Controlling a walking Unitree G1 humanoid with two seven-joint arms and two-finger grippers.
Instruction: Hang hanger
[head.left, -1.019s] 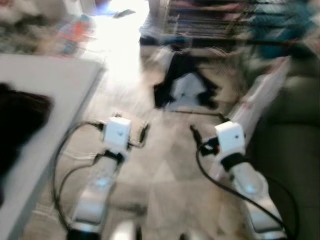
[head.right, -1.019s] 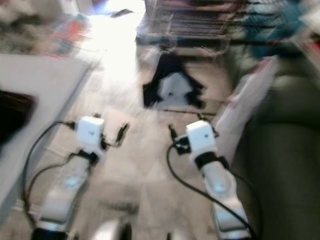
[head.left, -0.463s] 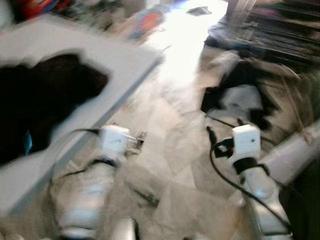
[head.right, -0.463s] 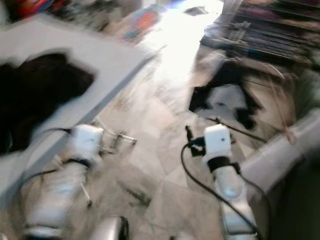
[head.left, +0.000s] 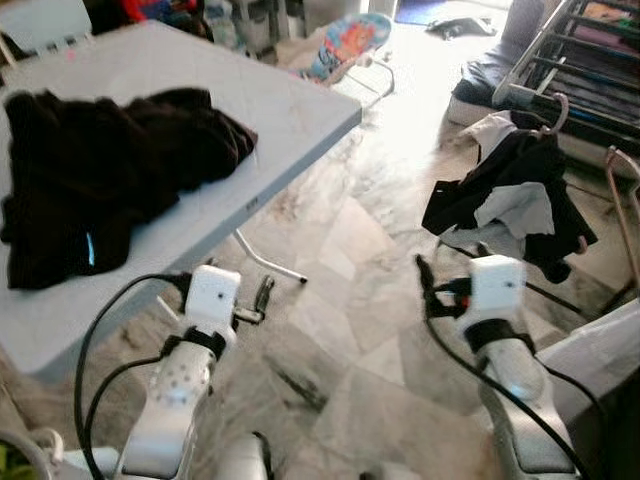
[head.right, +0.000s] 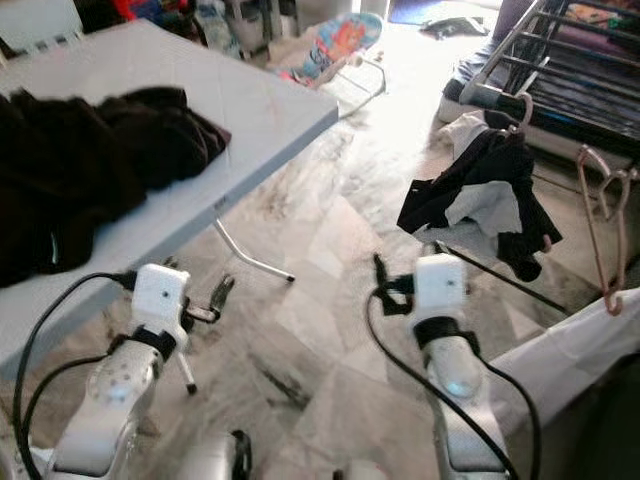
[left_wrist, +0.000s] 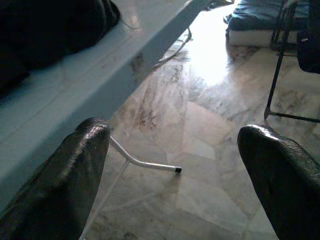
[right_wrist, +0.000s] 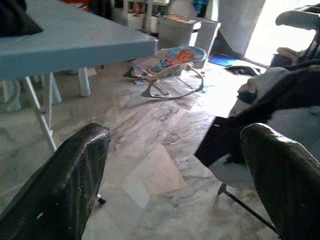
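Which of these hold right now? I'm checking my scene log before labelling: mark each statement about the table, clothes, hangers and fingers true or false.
1. A dark garment lies on the grey table. True.
2. The left gripper has its fingers shut on a hanger. False: the fingers are apart and hold nothing.
3. A black and white garment hangs on the drying rack. True.
4. The right gripper grips the pink hangers. False: it is open and empty.
5. The bouncer seat stands on the table. False: on the floor beyond it.

A black garment (head.left: 105, 180) lies on the grey table (head.left: 290, 105) at ten o'clock; a baby bouncer (head.left: 345, 40) sits at twelve.
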